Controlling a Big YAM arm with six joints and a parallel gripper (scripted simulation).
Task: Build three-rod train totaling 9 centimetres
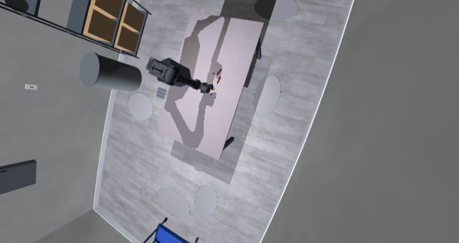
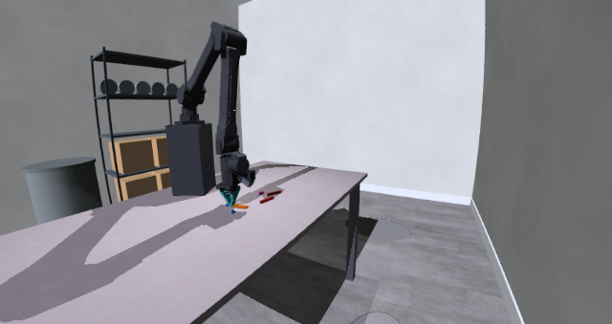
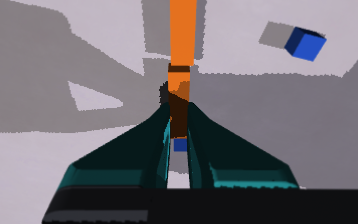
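Observation:
An orange rod (image 3: 182,30) (image 2: 243,206) lies flat. A second orange rod (image 3: 179,80) continues its line end to end; any gap is too small to tell. A blue rod (image 3: 180,145) (image 2: 227,205) shows between the fingers in the wrist view, in line at the second orange rod's other end. My gripper (image 3: 178,112) is down at the table, shut on the second orange rod, one finger on each side. Another blue rod (image 3: 307,44) (image 2: 232,212) (image 1: 211,94) lies apart, to one side of the line.
A red rod (image 1: 219,72) (image 2: 274,192), a second red rod (image 1: 219,80) (image 2: 267,200) and a magenta rod (image 1: 214,73) (image 2: 261,193) lie apart from the orange rods on the table (image 1: 237,56) (image 2: 158,286). The arm's shadow crosses the table.

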